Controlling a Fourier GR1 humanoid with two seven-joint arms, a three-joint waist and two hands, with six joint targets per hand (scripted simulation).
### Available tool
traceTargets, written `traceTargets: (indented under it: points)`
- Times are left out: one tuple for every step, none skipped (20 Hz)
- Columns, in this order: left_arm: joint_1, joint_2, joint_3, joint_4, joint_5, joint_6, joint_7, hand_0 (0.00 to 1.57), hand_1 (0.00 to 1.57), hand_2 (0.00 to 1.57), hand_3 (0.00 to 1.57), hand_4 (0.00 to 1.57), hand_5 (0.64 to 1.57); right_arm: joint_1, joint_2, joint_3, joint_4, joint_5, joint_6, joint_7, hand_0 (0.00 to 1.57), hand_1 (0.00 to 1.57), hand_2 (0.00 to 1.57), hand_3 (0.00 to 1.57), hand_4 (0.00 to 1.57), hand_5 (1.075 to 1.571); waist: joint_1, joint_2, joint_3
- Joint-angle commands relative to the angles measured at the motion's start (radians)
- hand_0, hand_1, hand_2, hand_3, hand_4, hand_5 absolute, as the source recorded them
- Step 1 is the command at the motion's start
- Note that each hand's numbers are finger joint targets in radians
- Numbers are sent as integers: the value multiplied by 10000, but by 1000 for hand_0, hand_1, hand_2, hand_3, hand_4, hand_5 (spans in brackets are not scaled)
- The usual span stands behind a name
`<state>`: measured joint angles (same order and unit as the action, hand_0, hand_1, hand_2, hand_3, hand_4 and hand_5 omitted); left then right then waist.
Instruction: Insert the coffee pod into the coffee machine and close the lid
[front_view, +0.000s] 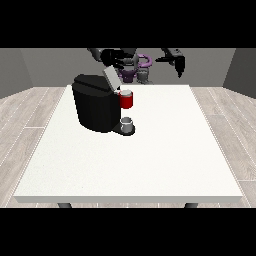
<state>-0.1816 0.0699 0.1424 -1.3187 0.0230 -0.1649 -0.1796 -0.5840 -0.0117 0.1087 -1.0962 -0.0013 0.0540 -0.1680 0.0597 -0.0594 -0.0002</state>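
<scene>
White table (150, 165) bears coffee machine (95, 102); both robot hands well above; finger state unclear.

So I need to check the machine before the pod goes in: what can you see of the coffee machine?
The coffee machine is a black, rounded block standing upright on the white table, left of centre. Its grey lid is tilted up and open. A red thing at the machine sits at its front, with a grey cup on the base below.
</scene>
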Motion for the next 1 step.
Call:
traceTargets:
  points:
    - [544, 284, 293, 196, 45, -14, -103, 0, 0, 0, 0, 192, 1571, 1923, 111, 510, -544, -528, -204, -341, 0, 0, 0, 0, 157, 1571, -655, -665, 3]
